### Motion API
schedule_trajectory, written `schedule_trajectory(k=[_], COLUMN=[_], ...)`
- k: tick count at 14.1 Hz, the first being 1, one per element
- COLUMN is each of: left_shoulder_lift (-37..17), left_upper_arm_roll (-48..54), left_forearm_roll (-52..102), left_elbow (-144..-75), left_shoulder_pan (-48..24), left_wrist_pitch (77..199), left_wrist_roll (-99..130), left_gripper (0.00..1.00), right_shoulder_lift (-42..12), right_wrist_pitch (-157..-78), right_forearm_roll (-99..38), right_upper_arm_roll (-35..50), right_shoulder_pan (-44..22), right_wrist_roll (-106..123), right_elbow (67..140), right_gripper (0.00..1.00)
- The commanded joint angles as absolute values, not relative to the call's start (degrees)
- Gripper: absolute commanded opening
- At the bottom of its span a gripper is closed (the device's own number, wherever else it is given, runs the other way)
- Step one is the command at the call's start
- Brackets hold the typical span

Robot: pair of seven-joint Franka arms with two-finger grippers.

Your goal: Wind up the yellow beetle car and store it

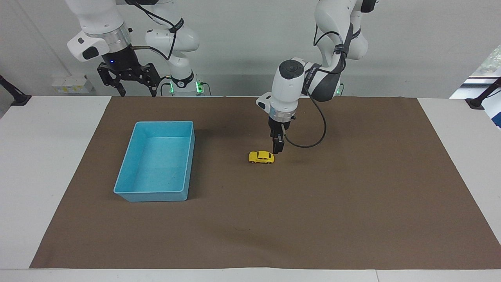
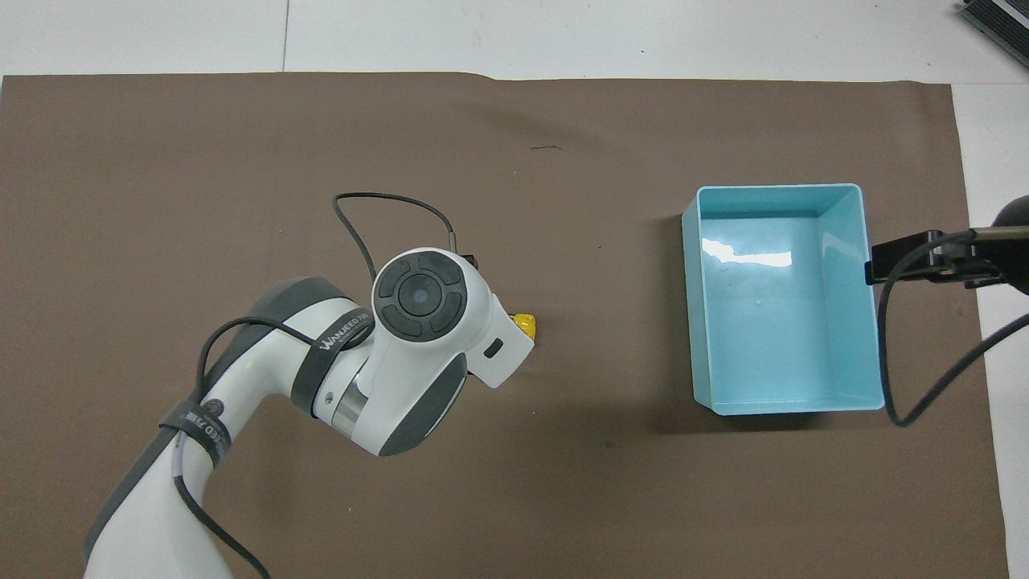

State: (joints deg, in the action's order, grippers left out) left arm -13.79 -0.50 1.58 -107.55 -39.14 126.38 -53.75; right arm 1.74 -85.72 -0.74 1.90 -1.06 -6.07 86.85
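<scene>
The yellow beetle car (image 1: 261,157) stands on its wheels on the brown mat, mid-table, beside the blue bin (image 1: 129,194) and apart from it. My left gripper (image 1: 278,148) points down above the car's end that faces the left arm's end of the table; I cannot tell if it touches the car. In the overhead view the left arm's wrist covers most of the car (image 2: 526,324), and only a yellow tip shows. My right gripper (image 1: 137,93) is open and empty, and waits raised over the table edge by its base.
The blue bin (image 2: 689,305) is empty and lies toward the right arm's end of the table. A brown mat (image 1: 313,219) covers most of the white table. The left arm's black cable (image 1: 313,141) hangs in a loop beside its wrist.
</scene>
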Motion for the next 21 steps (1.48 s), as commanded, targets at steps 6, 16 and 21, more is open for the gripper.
schedule_trajectory(k=[6, 16, 21], left_shoulder_lift=[-20.74, -21.09, -20.92], left_upper_arm_roll=[-2.11, -2.28, -2.46], left_forearm_roll=[0.44, -0.62, -0.79], left_elbow=[-108.98, -109.07, -110.39], left_shoulder_pan=[-44.65, -43.51, -42.01], left_wrist_pitch=[134.73, 133.68, 133.33], left_wrist_roll=[-47.46, -47.46, -48.42], left_gripper=[0.86, 0.00, 0.00], right_shoulder_lift=[2.29, 2.29, 2.29], right_wrist_pitch=[-85.08, -85.08, -85.08], right_forearm_roll=[-1.76, -1.76, -1.76], right_upper_arm_roll=[2.02, 1.93, 2.02], right_shoulder_pan=[-0.44, -0.44, -0.44], right_wrist_roll=[-4.83, -4.92, -4.92], right_elbow=[86.92, 86.92, 86.92], right_gripper=[1.00, 1.00, 1.00])
